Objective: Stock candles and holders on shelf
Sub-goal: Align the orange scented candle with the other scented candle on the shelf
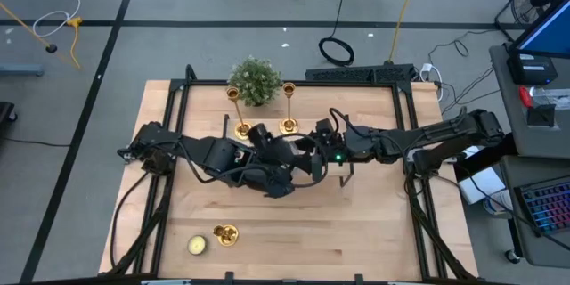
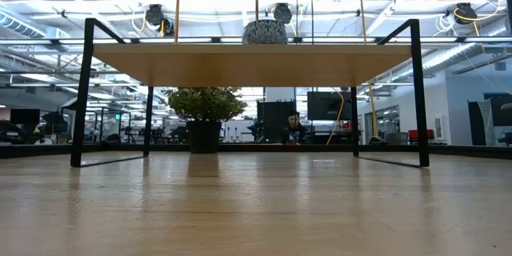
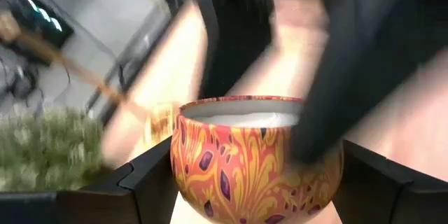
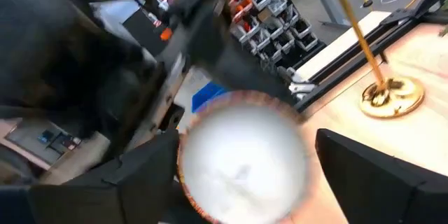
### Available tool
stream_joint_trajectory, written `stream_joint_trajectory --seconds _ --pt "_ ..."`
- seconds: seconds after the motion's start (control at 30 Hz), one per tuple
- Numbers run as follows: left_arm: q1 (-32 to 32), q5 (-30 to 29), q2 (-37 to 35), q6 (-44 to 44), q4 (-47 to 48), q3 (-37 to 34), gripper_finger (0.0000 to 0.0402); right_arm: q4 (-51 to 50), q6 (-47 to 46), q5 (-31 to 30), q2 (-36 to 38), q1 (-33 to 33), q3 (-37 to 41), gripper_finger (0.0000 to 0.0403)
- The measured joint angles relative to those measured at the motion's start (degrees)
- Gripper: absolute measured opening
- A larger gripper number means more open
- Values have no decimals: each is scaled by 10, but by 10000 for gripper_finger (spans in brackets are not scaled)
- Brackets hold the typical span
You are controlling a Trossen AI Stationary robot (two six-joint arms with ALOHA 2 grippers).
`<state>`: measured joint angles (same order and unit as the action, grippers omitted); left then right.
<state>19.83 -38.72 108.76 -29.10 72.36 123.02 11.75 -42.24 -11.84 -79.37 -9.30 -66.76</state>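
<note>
A round orange-and-yellow patterned tin candle [image 3: 252,161] with white wax [image 4: 241,157] is between both grippers over the shelf [image 2: 256,62]. My left gripper [image 3: 255,182] is shut on it. My right gripper [image 4: 245,175] comes from the table's right, its fingers spread to either side of the tin's top. Two gold holders [image 1: 241,129] [image 1: 288,126] stand upright on the shelf by their bases. On the table near the front lie a pale candle [image 1: 197,245] and a third holder [image 1: 225,234] on its side. My left gripper pinches the tin's lower side wall [image 3: 183,182] between its two fingers [image 3: 143,182], one on each side. It comes slanting down from the table's left. The tin is tipped in the hold, its top toward my right gripper, and its underside is out of frame. My right gripper has a finger [image 3: 329,105] against or just off the tin's rim; whether it touches I cannot tell.
A green bushy plant [image 1: 256,80] stands at the shelf's far edge behind the holders. Another round patterned tin [image 2: 265,32] shows just above the shelf board. The shelf's black legs [image 2: 84,88] frame open tabletop beneath it. Cables and equipment lie beyond the table.
</note>
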Motion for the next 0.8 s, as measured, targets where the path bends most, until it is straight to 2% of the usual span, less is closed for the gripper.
stream_joint_trajectory --seconds 0.37,0.53,0.8 --pt "18 -31 -21 -71 12 0 294 9 -4 0 1 1 0 389" --pt "30 -67 -32 -125 21 1 294 13 -6 14 4 1 0 393" --pt "60 -158 -38 -272 101 1 294 20 -6 36 20 -4 0 391"
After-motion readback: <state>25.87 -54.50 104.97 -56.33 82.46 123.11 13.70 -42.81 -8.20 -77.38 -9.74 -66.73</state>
